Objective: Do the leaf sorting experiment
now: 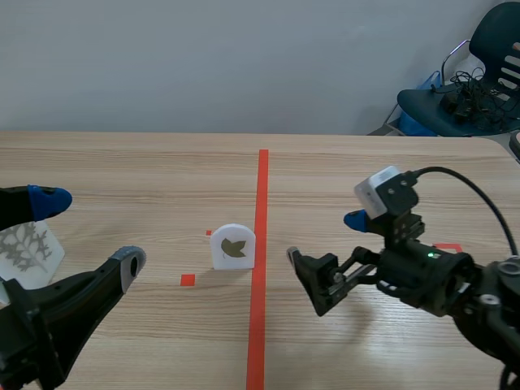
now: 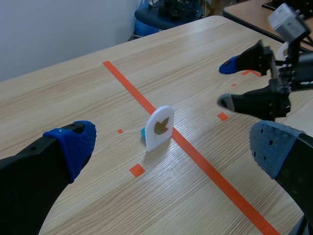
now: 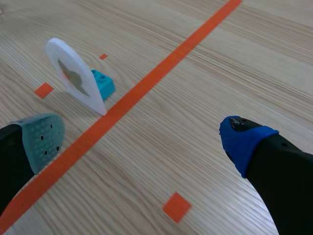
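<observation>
A white arched card (image 1: 232,247) with a brown leaf picture stands upright just left of the orange tape line, on a small teal base (image 3: 103,83). My left gripper (image 1: 88,231) is open at the near left, facing the card (image 2: 160,128) from some distance. The right gripper (image 1: 325,237) is open too, right of the line and a short way from the card (image 3: 76,76), touching nothing. In the left wrist view the right gripper (image 2: 229,83) shows beyond the tape. A second white card (image 1: 28,250) with a pale leaf-skeleton print sits at the far left, partly hidden by my left arm.
An orange tape line (image 1: 260,268) runs down the middle of the wooden table, with small orange squares beside it. A dark chair (image 1: 475,89) with tangled cables stands beyond the table's far right corner. Another table edge (image 2: 254,7) shows past that.
</observation>
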You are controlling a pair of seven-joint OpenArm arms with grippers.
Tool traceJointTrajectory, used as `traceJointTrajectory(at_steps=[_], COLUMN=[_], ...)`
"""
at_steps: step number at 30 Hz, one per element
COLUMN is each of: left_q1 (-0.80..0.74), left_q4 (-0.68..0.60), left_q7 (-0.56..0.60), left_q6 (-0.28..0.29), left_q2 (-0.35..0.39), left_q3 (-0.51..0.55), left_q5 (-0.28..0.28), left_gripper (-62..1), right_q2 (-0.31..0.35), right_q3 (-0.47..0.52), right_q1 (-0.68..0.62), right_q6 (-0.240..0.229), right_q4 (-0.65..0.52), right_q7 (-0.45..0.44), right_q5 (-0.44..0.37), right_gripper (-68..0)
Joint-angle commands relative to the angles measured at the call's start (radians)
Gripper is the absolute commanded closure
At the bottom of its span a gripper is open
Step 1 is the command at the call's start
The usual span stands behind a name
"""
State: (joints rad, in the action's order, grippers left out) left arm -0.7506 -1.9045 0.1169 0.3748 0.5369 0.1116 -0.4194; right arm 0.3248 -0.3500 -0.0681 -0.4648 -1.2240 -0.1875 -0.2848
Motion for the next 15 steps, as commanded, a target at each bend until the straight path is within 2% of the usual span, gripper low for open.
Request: traceJointTrajectory(at_steps=[1, 3, 4, 6, 9, 12, 15], left_q1=[0.000, 0.000, 0.000, 0.000, 0.000, 0.000, 0.000], left_q4=[-0.006, -0.006, -0.006, -0.006, -0.006, -0.006, -0.006], left_q7=[0.014, 0.014, 0.014, 0.014, 0.014, 0.014, 0.014], left_q6=[0.002, 0.002, 0.002, 0.002, 0.002, 0.002, 0.002], left_q2=[-0.008, -0.008, -0.008, -0.007, -0.007, -0.007, -0.007], left_q3=[0.008, 0.008, 0.008, 0.008, 0.008, 0.008, 0.008], left_q5=[-0.006, -0.006, -0.006, -0.006, -0.006, -0.006, -0.006], left_gripper=[-62.3, -62.3, -62.3, -62.3, -62.3, -62.3, -62.3], right_q2=[-0.026, -0.058, -0.073, -0.103, -0.146, -0.188, -0.220], right_q3=[-0.023, -0.070, -0.092, -0.132, -0.183, -0.225, -0.261], right_q1=[0.045, 0.091, 0.110, 0.144, 0.190, 0.230, 0.259], right_q6=[-0.003, 0.000, 0.018, 0.079, 0.142, 0.175, 0.192], right_q4=[0.006, 0.064, 0.087, 0.130, 0.185, 0.234, 0.287], right_q7=[-0.033, -0.052, -0.063, -0.082, -0.085, -0.085, -0.084], right_q5=[0.013, 0.048, 0.061, 0.079, 0.089, 0.140, 0.147], right_gripper=[-67.9, -67.9, -67.9, -67.9, -67.9, -67.9, -66.3])
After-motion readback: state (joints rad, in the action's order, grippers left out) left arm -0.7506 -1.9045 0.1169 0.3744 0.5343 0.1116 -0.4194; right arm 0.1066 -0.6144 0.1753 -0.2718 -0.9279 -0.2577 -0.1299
